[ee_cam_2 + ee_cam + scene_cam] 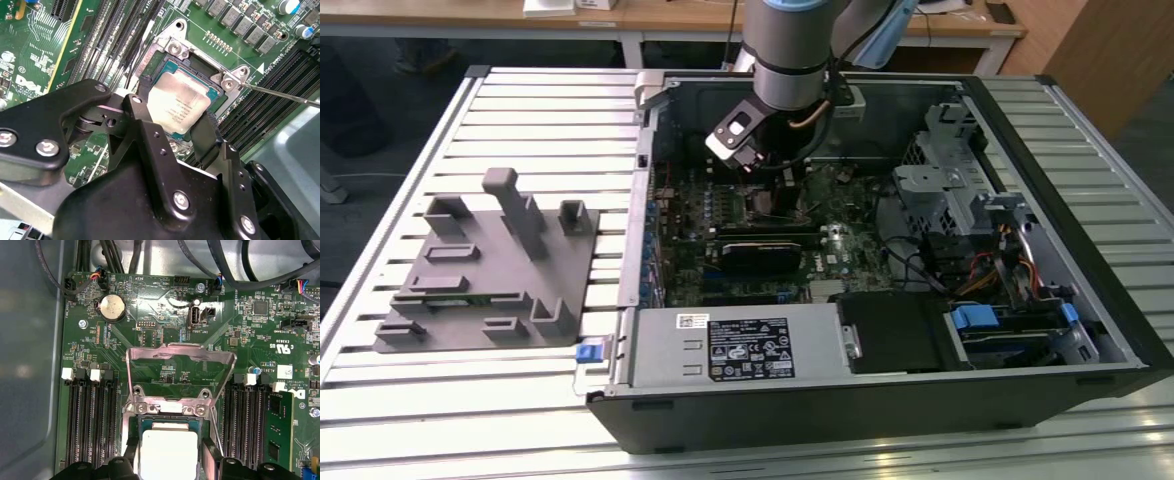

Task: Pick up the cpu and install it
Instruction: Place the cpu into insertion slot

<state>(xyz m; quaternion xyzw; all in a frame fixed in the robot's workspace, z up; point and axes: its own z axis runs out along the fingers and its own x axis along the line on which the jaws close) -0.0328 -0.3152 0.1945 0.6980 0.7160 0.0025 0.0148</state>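
Gripper (174, 117) black body nearest, hanging over open socket (172, 409) mid-motherboard (150, 320), load frame (180, 357) flipped up. cpu (182, 97) lies right at its tip, squarely over the socket. Clamped or loose: cannot tell.

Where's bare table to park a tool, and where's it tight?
Bare slats behind the fixture, more in front of it, and a strip on the exterior view's right of the case. Tight: inside the case, gripper over the cpu.

Silver-grey tubular arm (787, 70), pale blue joint ring (795, 6), black tool (171, 114) — angular linkage plates (150, 165), silver screw heads (181, 200)
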